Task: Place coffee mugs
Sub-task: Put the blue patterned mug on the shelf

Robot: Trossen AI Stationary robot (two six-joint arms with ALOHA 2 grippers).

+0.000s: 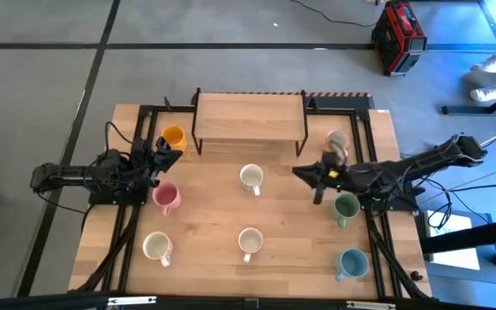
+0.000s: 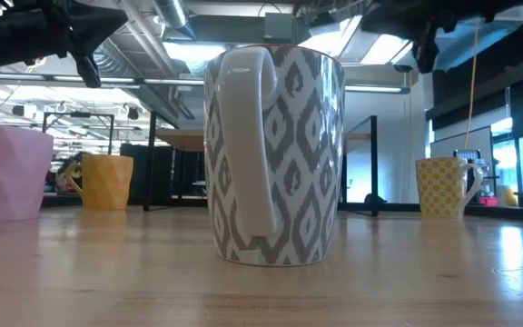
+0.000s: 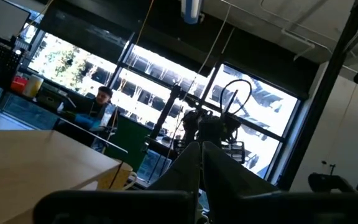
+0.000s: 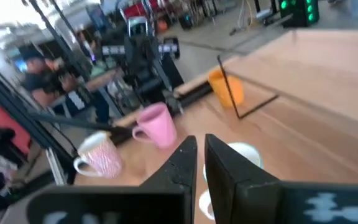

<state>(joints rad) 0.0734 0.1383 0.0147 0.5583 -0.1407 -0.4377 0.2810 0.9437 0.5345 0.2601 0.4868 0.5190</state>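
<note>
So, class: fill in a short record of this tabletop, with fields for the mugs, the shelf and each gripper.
mugs on table: eight, all upright
left side: orange mug, pink mug, white mug
middle: two white mugs and
right side: cream mug, green mug, light blue mug
wooden shelf: at the back, nothing on top
left gripper: shut, empty, between orange and pink mugs
right gripper: shut, empty, near cream mug

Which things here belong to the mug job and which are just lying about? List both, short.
Job:
orange mug
pink mug
green mug
blue mug
four pale mugs
wooden shelf
left gripper, shut
right gripper, shut

Lying about:
red case on the floor
</note>
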